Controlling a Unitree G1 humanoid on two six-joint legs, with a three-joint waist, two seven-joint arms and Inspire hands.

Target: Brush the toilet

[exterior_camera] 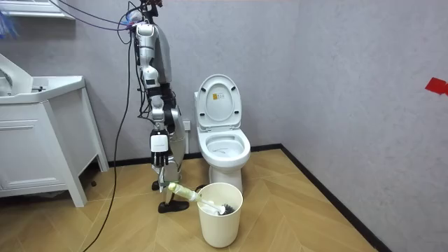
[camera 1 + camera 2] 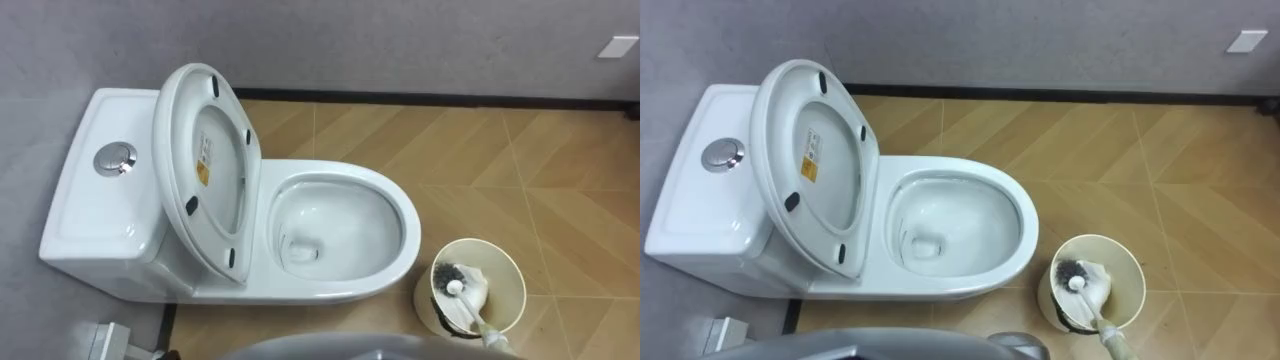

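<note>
The robot stands at the side of the toilet (image 2: pixel 330 285), next to the tank (image 2: pixel 95 215), on the room view's left. Its right hand (image 1: pixel 162 159) hangs low beside its leg.

The top end of the brush (image 2: pixel 468 303) comes up right under that hand. From there the pale handle slants down and away, over the rim of the bin (image 2: pixel 500 250), which stands on the floor just below and in front of the hand. The dark bristle head lies inside the bin, at the far end from the hand. The hand meets the handle's end, but it is so small in the room view that I cannot tell whether it is clamped on the handle or only resting against it.

Beyond the bin from the hand, and off to the robot's left, is the open bowl (image 2: pixel 340 225), near the bin but not touching it. The seat and lid (image 2: pixel 205 170) are raised and lean back toward the tank, farther to the left of the hand. A round flush button (image 2: pixel 114 159) sits on top of the tank.

Behind the hand, on the room view's left and well apart from it, stands a white cabinet (image 1: pixel 35 150). The floor is tan wood (image 2: pixel 560 170) laid in a slanted pattern, and the wall (image 2: pixel 400 40) behind the toilet is grey.
</note>
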